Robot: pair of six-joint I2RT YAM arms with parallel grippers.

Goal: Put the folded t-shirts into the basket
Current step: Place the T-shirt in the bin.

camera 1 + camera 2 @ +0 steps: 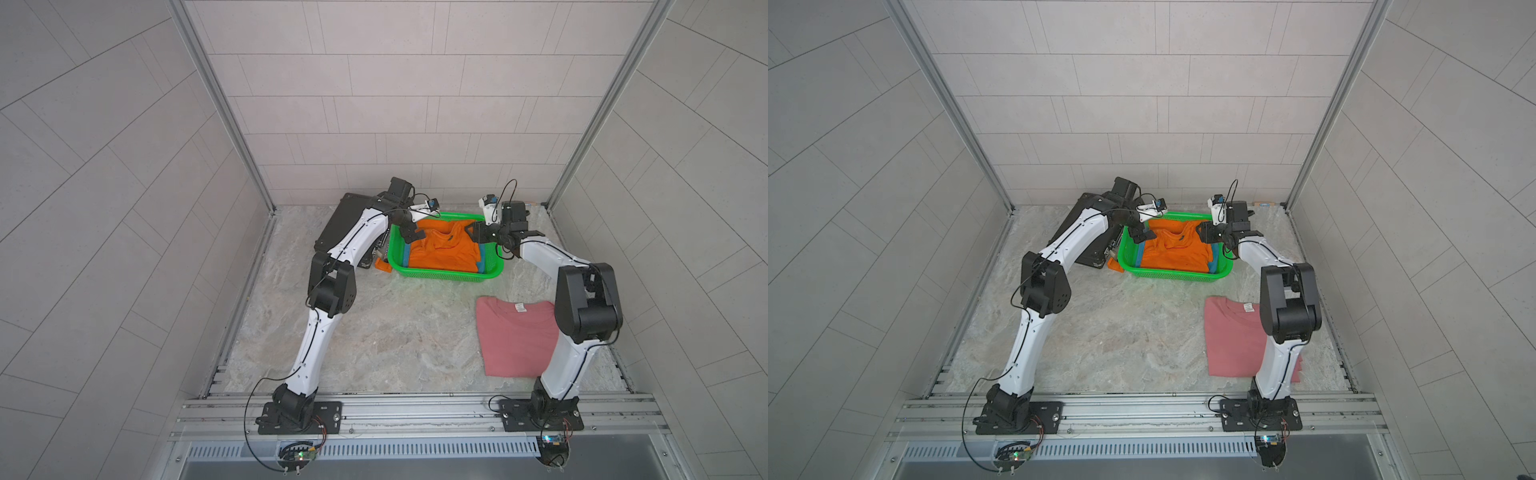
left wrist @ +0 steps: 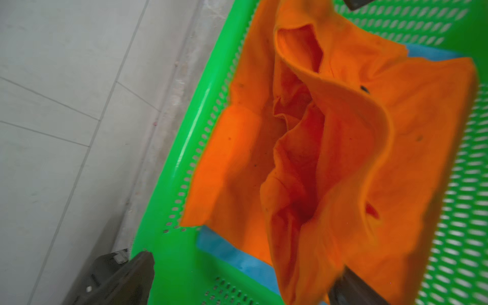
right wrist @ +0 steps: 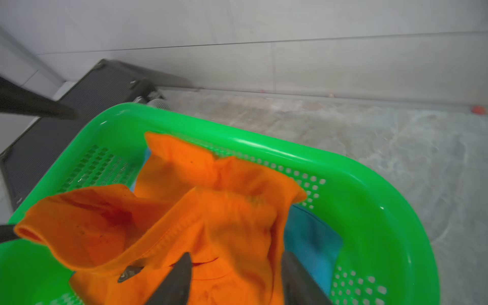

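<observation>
The basket [image 1: 446, 276] is showing bright green, perforated. The orange tee [image 1: 444, 253], blue tee [image 3: 311, 243] and pink tee [image 1: 515, 340] are showing plain; worktop [image 1: 395, 332], grey marbling.

Left fingers [image 2: 132, 280], right fingers [image 3: 177, 282] apart

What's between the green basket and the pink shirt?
Nothing: only bare tabletop separates the basket from the pink t-shirt, as both top views show.

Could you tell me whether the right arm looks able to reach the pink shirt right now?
Probably yes: the pink shirt lies flat on the table beside the right arm, nothing on it. The right gripper hangs open over the basket, so it must first fold back.
</observation>
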